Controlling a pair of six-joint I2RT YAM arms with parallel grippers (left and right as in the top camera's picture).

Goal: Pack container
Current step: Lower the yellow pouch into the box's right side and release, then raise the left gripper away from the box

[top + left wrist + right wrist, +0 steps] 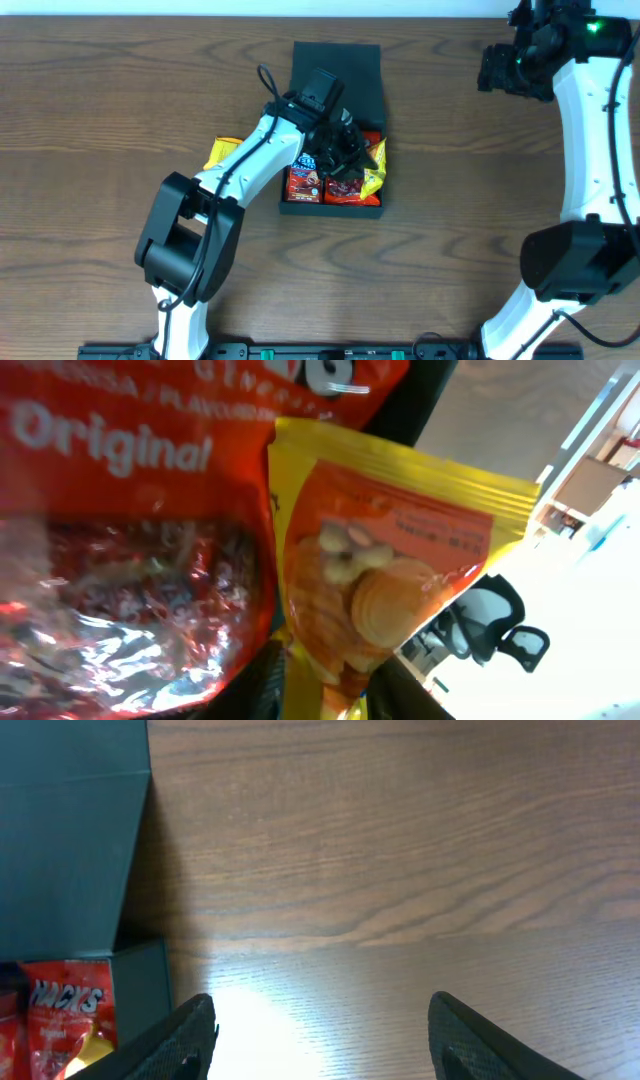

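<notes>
Left hand [343, 150] is down inside the container, a dark teal-black matte square cardboard box with low walls [332, 210]. The box's flat flap lid [337, 70] lies open on the far side of that hand.

Left wrist view is filled by a red foil snack packet printed "Original" [130, 560], with a yellow-orange snack packet showing biscuits [390, 580] just beside it and overlapping its edge. The red one sits directly under the hand, the yellow-orange one between its fingers. Can't tell whether the left hand's fingers are apart or closed in among the packets, from either view.

Overhead shows red packets along the box wall nearest the arm bases and a yellow one in the corner on the right-arm side. One more yellow snack packet [218, 152] lies outside the box on the brown wood-grain surface [400, 870], partly under the left forearm.

Right hand [322, 1005] is well apart from the box, held over bare surface, fingers [190, 1040] spread with nothing between them. From its camera the box is off to the left edge, with a red packet corner visible inside.
</notes>
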